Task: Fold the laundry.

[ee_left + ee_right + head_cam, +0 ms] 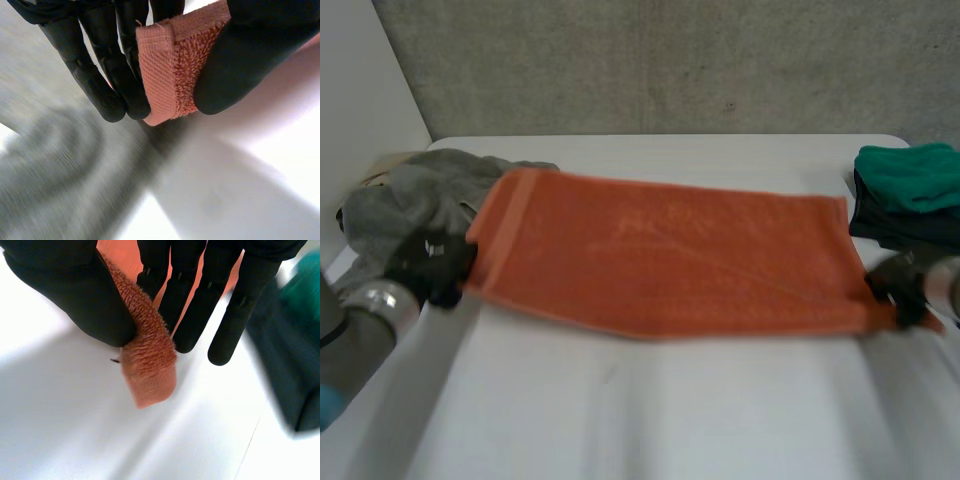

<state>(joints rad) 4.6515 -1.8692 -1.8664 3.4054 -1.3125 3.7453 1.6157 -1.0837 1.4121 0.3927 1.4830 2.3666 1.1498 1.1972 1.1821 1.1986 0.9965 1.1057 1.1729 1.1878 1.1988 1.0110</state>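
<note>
An orange towel [670, 260] is stretched across the middle of the white table [650, 410], held up between my two hands. My left hand [432, 268] pinches the towel's near left corner [167, 70] between its thumb [240, 60] and straight fingers [100, 75]. At the towel's near right corner [147, 365], my right hand [903, 285] pinches the cloth between thumb [80, 295] and fingers [200, 300]. The towel's far edge runs from the grey garment towards the green pile.
A crumpled grey garment [415, 200] lies at the table's far left, just behind my left hand. A stack of green [915, 175] and dark folded cloths [895, 225] sits at the far right, beside my right hand, the dark cloth [292, 365] close to its fingers.
</note>
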